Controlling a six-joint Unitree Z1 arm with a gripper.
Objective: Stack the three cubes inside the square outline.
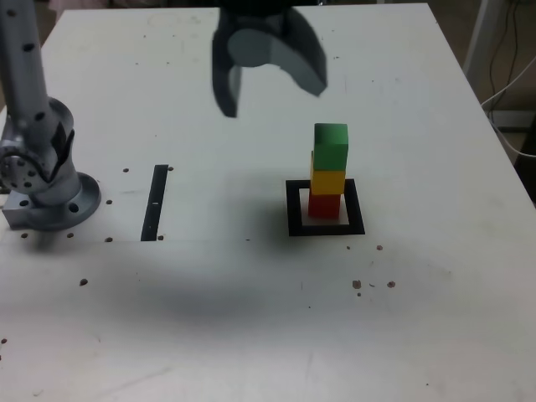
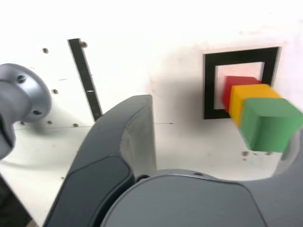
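Three cubes stand stacked inside the square outline (image 1: 327,209) (image 2: 210,80): the red cube (image 1: 325,204) (image 2: 235,87) at the bottom, the yellow cube (image 1: 327,177) (image 2: 246,97) on it, the green cube (image 1: 331,144) (image 2: 270,123) on top. The stack leans slightly but stands by itself. My gripper (image 1: 272,100) hangs open and empty high above the table, up and to the exterior view's left of the stack, touching nothing. In the wrist view one dark finger (image 2: 128,137) fills the foreground beside the stack.
A thin black bar (image 1: 156,201) (image 2: 85,78) lies on the white table (image 1: 251,318), to the exterior view's left of the outline. The arm's grey base (image 1: 46,188) (image 2: 21,101) stands at the table's left edge in the exterior view. Small dark specks dot the surface.
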